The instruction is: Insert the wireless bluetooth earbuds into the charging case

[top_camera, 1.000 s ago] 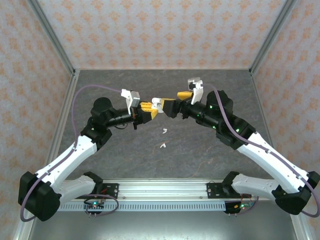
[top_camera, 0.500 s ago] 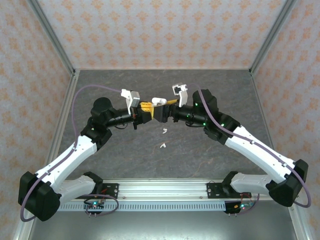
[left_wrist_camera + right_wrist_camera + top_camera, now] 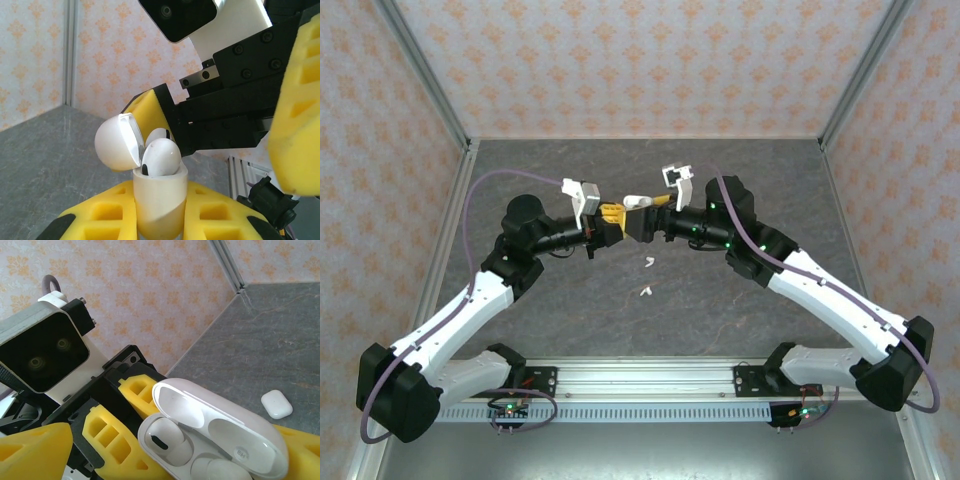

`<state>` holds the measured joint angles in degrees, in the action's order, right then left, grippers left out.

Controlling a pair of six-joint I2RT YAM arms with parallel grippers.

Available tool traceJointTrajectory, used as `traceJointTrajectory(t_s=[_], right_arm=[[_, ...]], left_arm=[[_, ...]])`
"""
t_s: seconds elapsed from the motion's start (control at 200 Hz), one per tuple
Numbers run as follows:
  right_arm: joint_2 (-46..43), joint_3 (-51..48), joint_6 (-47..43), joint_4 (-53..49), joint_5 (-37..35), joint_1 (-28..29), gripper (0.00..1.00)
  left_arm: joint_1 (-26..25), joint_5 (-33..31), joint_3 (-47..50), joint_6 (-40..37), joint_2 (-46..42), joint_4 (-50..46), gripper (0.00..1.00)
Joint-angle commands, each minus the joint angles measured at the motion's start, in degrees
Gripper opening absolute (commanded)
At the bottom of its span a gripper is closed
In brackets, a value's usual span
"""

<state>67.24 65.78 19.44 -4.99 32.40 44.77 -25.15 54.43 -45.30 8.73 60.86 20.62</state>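
Earbuds (image 3: 167,441), two of them white, are seated in the wells of an open case (image 3: 220,432), its lid tipped back. The case is clamped upright between the fingers of the left gripper (image 3: 617,222) and held in the air above the middle of the desk (image 3: 740,290). The right gripper (image 3: 652,214) is met nose to nose with the left, its jaws spread to either side of the case top and nothing gripped. Two more white earbuds (image 3: 646,278) are seen loose near the desk's centre. A closed second case (image 3: 276,404) is seen lying on the desk.
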Motion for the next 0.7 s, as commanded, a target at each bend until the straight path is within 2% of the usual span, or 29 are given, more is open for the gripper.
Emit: traceJointTrajectory(t_s=[0.0,0.265,0.405,0.525,0.696], right_arm=[[-3.03,1.6,-1.96,4.99,2.07,-0.04,0.93],[-7.11,-1.48,-3.58,6.12,0.57,-0.04,0.93],[-7.66,-1.08,-4.53,2.33,-1.97,-0.04,0.94],[-7.74,1.2,-6.23,-5.22,-9.2,-0.04,0.94],[-9.35,2.47,-7.75,-12.01,-23.64,-0.79,0.99]], left_arm=[[-0.76,-1.17,0.15,-1.26,0.55,-0.15,0.0],[-0.7,-1.59,0.12,-1.35,1.61,-0.06,0.0],[-0.7,-1.68,0.12,-1.25,2.02,0.19,0.0],[-0.65,-2.39,-0.03,-1.23,2.33,-0.09,0.0],[-0.65,-5.27,-0.27,-0.81,2.24,0.32,0.0]])
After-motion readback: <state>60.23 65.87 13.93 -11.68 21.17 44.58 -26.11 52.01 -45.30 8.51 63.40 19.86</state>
